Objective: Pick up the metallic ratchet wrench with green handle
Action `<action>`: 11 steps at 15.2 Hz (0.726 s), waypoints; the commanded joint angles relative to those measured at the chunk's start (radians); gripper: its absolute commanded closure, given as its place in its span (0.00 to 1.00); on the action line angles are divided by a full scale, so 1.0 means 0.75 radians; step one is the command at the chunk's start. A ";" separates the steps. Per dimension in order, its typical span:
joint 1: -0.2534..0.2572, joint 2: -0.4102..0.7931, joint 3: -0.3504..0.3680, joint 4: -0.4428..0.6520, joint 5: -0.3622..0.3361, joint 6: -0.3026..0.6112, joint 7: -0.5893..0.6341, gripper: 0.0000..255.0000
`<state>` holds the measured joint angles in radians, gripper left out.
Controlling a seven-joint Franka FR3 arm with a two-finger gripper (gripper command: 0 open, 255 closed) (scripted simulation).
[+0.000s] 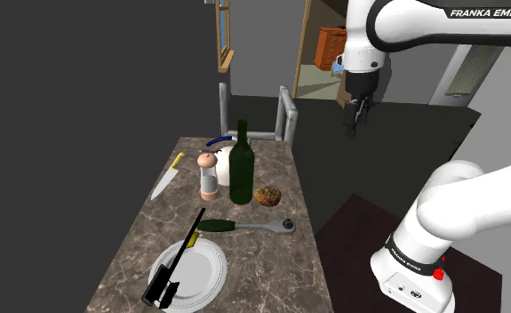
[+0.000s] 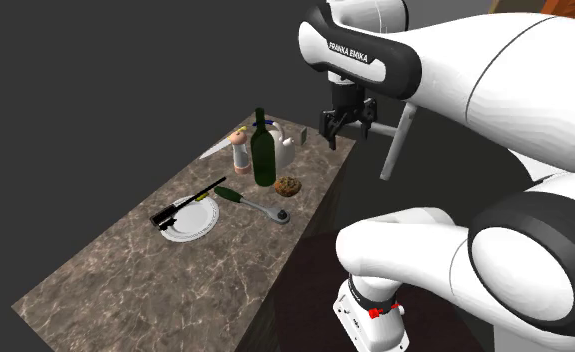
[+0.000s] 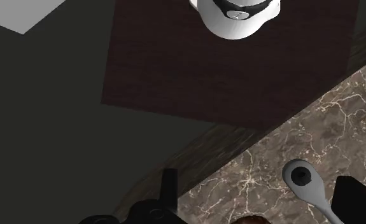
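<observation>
One white arm (image 1: 462,31) arches high over its stand, wrist bent so the gripper (image 1: 355,114) points downward, fingers spread apart, clasping nothing. Well below the fingers, the ratchet wrench (image 1: 247,226) lies flat on the marble table (image 1: 271,276), its green handle near a white plate (image 1: 204,276).

Tall bottle (image 1: 241,164) near wrench (image 1: 247,226)

Wrench (image 1: 249,226) on table (image 1: 271,280), between plate (image 1: 207,267) and bottle (image 1: 241,169), shaker (image 1: 209,175) just beside bottle
</observation>
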<state>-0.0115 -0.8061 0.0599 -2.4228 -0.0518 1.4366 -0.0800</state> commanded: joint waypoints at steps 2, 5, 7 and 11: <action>0.014 0.017 0.006 -0.024 0.009 0.048 -0.009 0.00; 0.055 0.079 0.025 -0.088 0.036 0.193 -0.037 0.00; 0.083 0.129 0.040 -0.123 0.054 0.291 -0.056 0.00; 0.137 0.247 0.073 -0.174 0.088 0.488 -0.095 0.00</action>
<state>0.0823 -0.6508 0.1093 -2.5473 0.0091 1.7585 -0.1422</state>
